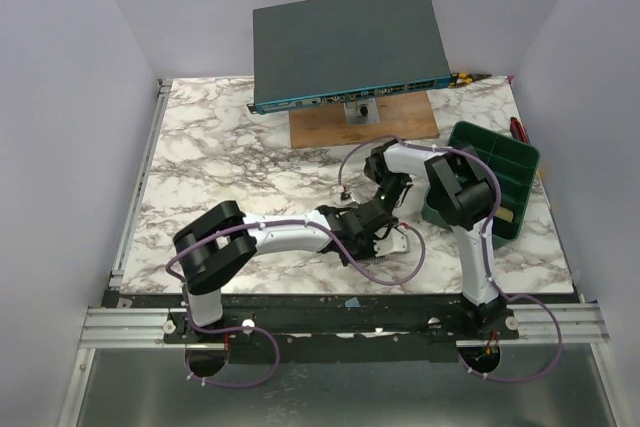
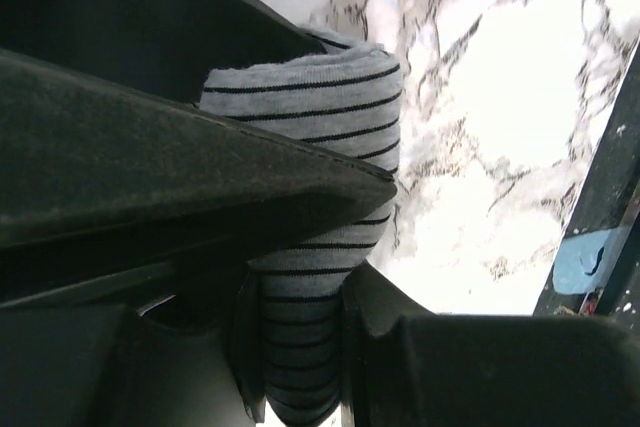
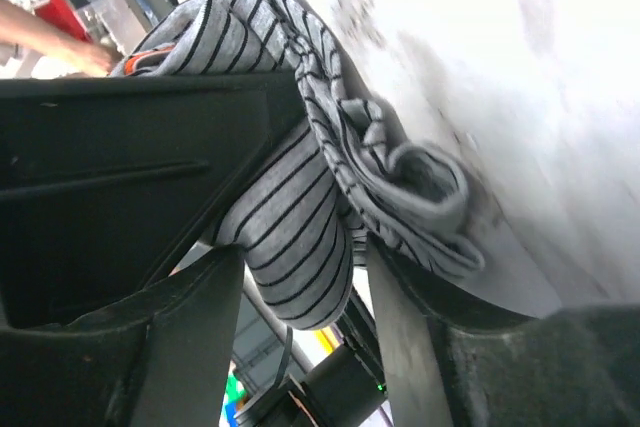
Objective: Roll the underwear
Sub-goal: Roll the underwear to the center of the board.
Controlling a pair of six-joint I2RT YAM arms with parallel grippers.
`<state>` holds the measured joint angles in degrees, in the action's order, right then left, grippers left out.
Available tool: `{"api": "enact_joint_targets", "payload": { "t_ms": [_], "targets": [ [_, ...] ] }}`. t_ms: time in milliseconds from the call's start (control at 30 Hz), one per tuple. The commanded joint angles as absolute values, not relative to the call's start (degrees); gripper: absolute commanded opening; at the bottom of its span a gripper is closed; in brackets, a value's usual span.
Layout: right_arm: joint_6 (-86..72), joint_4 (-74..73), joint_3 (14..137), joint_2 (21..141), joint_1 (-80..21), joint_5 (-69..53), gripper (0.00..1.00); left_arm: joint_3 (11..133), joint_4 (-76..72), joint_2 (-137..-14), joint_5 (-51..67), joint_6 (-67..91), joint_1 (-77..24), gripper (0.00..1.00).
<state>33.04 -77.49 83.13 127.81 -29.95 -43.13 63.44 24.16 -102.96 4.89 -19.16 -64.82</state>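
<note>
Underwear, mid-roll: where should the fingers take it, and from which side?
Take the thick rolled body of the underwear, not the loose curled tail. The roll is layered and firm-looking, so it should keep shape when pinched; the tail looks floppy. Come from above, since the table sits close behind, fingers straddling the roll crosswise, as the left gripper and right gripper do.

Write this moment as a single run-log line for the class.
left gripper: shut on underwear | right gripper: opening at underwear | underwear: grey striped, partly rolled | surface: marble table
</note>
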Motion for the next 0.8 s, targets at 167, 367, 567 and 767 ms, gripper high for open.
{"api": "enact_joint_targets", "payload": {
  "t_ms": [167, 367, 567, 767],
  "targets": [
    [33.58, -55.95, 80.74, 122.24, -26.68, -27.76, 0.67, 63.45, 22.83, -112.44, 15.03, -17.14, -61.61, 0.0],
    [34.03, -58.19, 84.34, 121.16, -23.08, -25.61, 0.7, 64.02, 22.63, -113.71, 15.6, -17.31, -60.92, 0.0],
    [38.34, -63.35, 87.74, 124.13, -21.14, -24.38, 0.7, 64.13, 22.68, -113.82, 15.45, -17.4, -60.9, 0.0],
    [46.82, -70.46, 88.87, 127.6, -21.09, -26.14, 0.71, 64.38, 22.88, -114.26, 15.16, -17.32, -60.91, 0.0]
  ]
}}
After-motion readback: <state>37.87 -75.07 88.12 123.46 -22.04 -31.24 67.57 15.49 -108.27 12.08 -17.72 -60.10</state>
